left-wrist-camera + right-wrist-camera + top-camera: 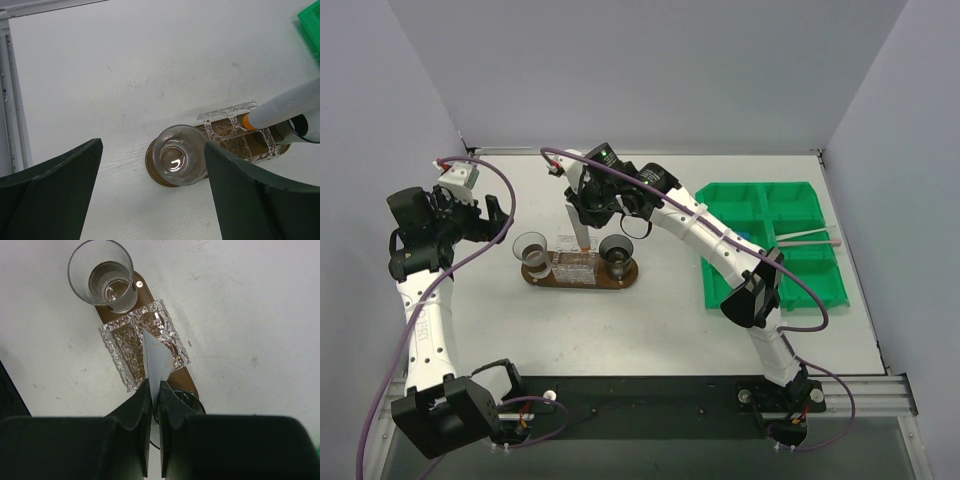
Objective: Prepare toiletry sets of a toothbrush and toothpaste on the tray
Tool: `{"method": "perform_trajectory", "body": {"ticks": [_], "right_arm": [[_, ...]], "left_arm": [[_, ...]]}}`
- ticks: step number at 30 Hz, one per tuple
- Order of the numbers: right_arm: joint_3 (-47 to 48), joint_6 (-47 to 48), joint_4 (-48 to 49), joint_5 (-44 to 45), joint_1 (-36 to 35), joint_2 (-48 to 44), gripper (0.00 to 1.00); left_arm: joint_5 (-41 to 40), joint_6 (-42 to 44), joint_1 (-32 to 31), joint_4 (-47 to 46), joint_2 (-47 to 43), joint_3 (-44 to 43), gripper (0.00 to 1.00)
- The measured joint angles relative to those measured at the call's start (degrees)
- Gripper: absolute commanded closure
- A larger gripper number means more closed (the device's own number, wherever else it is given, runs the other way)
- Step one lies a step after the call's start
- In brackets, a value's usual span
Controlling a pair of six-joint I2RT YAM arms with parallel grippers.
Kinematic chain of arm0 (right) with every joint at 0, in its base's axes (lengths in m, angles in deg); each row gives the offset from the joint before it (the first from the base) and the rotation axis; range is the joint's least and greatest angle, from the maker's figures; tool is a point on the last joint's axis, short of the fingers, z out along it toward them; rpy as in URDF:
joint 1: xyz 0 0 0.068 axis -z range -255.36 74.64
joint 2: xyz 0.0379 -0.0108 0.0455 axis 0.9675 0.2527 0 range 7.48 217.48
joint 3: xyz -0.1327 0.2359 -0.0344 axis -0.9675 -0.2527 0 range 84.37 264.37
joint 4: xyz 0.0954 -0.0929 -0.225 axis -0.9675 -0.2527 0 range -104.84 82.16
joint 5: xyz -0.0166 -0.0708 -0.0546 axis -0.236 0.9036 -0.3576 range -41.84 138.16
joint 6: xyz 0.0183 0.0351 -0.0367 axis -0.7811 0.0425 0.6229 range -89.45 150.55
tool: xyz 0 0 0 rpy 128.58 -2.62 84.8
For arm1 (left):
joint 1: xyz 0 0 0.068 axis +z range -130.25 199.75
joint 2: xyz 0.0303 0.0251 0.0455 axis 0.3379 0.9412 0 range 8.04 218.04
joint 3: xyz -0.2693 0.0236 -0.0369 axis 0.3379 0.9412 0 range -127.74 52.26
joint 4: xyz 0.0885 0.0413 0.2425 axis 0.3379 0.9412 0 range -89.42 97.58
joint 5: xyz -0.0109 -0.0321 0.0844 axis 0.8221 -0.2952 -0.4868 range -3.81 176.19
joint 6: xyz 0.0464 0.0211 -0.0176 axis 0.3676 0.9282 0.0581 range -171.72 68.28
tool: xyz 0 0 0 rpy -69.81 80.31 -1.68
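Toothpaste (157,362) pinched between right fingers (134,412), cap-down over tray (142,292), left fingers (55,190) wide apart, empty

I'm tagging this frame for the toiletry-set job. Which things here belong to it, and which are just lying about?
Belong to the job:
- toothpaste tube, gripped cap-down by the right end effector
- toothbrush, lying on the green bin
- wooden tray
- clear holder on the tray, probably

Lying about:
- green bin
- one clear cup and one dark cup on the tray
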Motion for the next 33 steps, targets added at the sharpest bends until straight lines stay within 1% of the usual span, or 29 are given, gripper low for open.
{"method": "perform_trajectory", "body": {"ticks": [33], "right_arm": [[0.24,0.74,-0.13,1.57,-0.02,0.0,1.0]], "left_arm": [[1.22,0.13,0.35,0.0,0.02,0.11,0.06]]}}
